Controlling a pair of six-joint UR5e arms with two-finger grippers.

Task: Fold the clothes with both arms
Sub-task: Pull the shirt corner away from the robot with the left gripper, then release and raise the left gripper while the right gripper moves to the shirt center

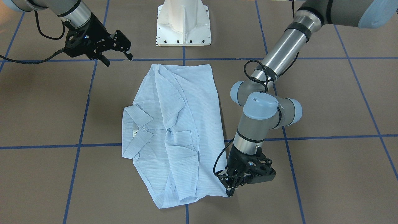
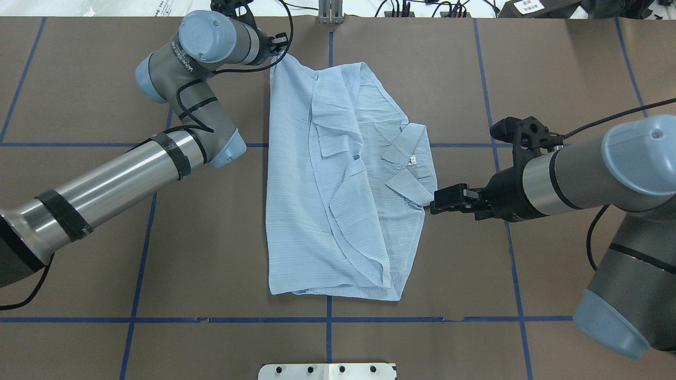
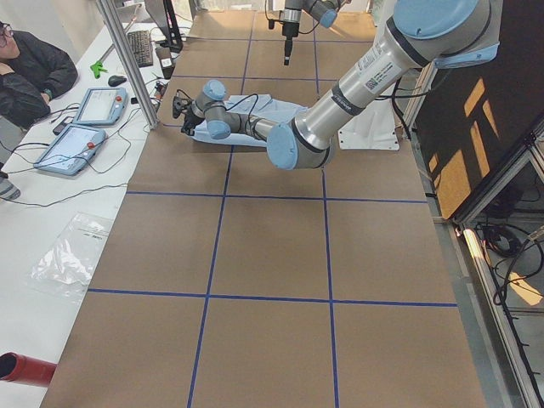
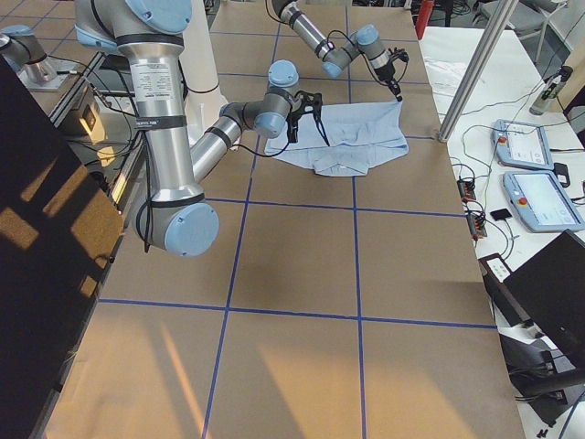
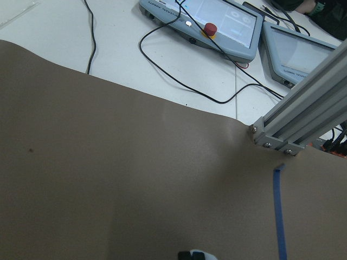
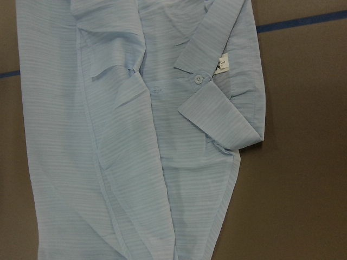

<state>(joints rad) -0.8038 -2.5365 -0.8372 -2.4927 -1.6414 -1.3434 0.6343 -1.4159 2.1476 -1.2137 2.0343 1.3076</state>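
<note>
Overhead exterior view gives the best read here: the shirt (image 2: 317, 211) is lying flat in the middle of the worktop (image 2: 211, 264), front side up. Both sides are already folded in, so it's a broad bundle, longer front to back than crossways. The collar (image 2: 406, 169) end points to the robot's right and the hem end to its left. The left tool (image 1: 231, 190) is raised a little at the far hem corner (image 2: 282, 59), jaws narrow. That corner looks drawn up into a little point toward it, so I'd say it's pinched on the cloth, though the left wrist camera only shows bare worktop and can't confirm. The right tool (image 1: 118, 61) is spread wide with nothing in it. It's hanging above the worktop just off the collar edge, apart from the fabric, and its wrist camera looks straight down on the collar and button. My guess at why it's set up like this: the sides are done, so what's left is folding the bundle end to end. One arm has grabbed a corner while the other lines up for its own grip. With only one corner held, thin cloth like this would drag and skew if lifted, so the right tool probably needs its own hold first.
</note>
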